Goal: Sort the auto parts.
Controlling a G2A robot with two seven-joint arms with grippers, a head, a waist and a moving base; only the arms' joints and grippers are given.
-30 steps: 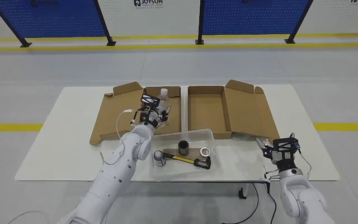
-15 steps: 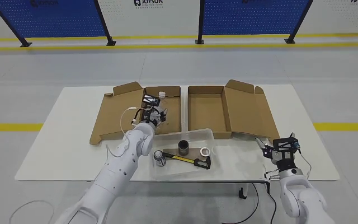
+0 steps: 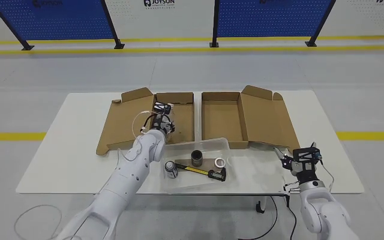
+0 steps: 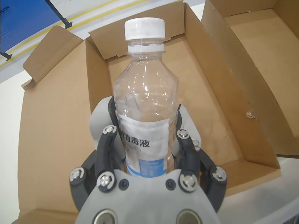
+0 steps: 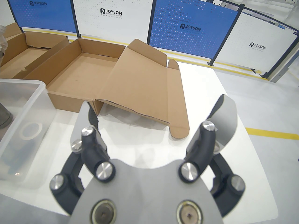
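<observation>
Left: I'm watching the left gripper [image 4: 144, 115] clamping the clear bottle [image 4: 144, 80] around its labelled body, hovering over the left cardboard box [image 4: 208, 108] | Right: the right gripper [image 5: 156, 108] is hanging with fingers [image 5: 225, 110] spread wide, gripping nothing, above the table [image 5: 140, 136] just beside the flap of the right cardboard box [image 5: 93, 75].

A white table [image 3: 60, 150] is seen bearing three things. An open cardboard box [image 3: 129, 129] is set directly beneath the left gripper [image 4: 146, 117]. A second box [image 3: 222, 120], also open, is laid ahead of the right gripper [image 5: 155, 108], with its flap spread nearest that gripper. A clear plastic bin [image 3: 198, 143] is placed between the two grippers, just beside both boxes.
</observation>
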